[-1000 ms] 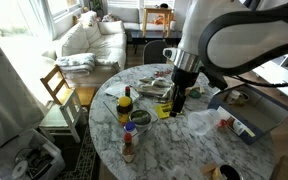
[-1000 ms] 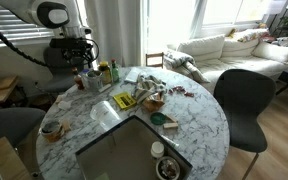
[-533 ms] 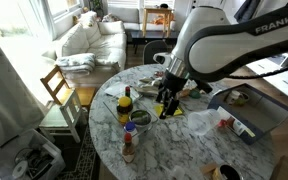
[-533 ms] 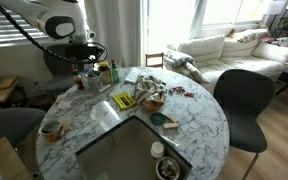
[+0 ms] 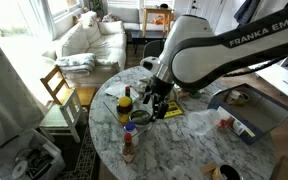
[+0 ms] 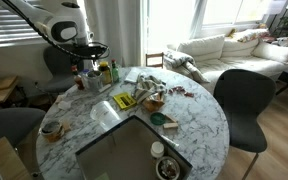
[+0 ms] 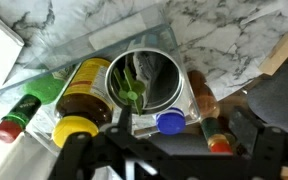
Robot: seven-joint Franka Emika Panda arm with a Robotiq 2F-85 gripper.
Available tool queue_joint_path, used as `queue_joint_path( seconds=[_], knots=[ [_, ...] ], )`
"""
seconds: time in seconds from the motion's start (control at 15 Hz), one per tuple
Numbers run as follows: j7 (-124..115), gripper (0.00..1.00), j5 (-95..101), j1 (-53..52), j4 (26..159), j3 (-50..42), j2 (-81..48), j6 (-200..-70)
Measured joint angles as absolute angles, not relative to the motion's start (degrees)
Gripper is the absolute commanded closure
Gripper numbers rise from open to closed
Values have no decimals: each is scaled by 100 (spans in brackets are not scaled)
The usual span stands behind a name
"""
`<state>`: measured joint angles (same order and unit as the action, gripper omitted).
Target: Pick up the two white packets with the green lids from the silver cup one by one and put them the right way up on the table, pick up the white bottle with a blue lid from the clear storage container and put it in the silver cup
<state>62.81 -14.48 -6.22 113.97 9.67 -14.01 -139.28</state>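
The pincer (image 5: 154,108) hangs wide open and empty over the silver cup (image 7: 170,68) on the counter (image 5: 199,140); both green-lidded packets (image 7: 132,94) sit inside it (neither out yet), so the first pick is still to come, likely needing a straight drop onto one lid
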Motion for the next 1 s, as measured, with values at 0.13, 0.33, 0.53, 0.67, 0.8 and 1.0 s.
queue_joint_path(
  seconds=[0.13, 0.33, 0.53, 0.67, 0.8, 1.0],
  knots=[
    [6281, 0, -1448, -611, 11397, 967, -1387, -13928],
    [6281, 0, -1447, -596, 11383, 967, -1419, -13928],
    [6361, 0, -1447, -558, 11259, 980, -1625, -13931],
    [6485, 0, -1421, -526, 11113, 991, -1823, -13963],
    [6639, 0, -1379, -491, 10932, 1008, -2026, -14054],
    [6863, 0, -1309, -432, 10622, 1060, -2316, -14075]
  ],
)
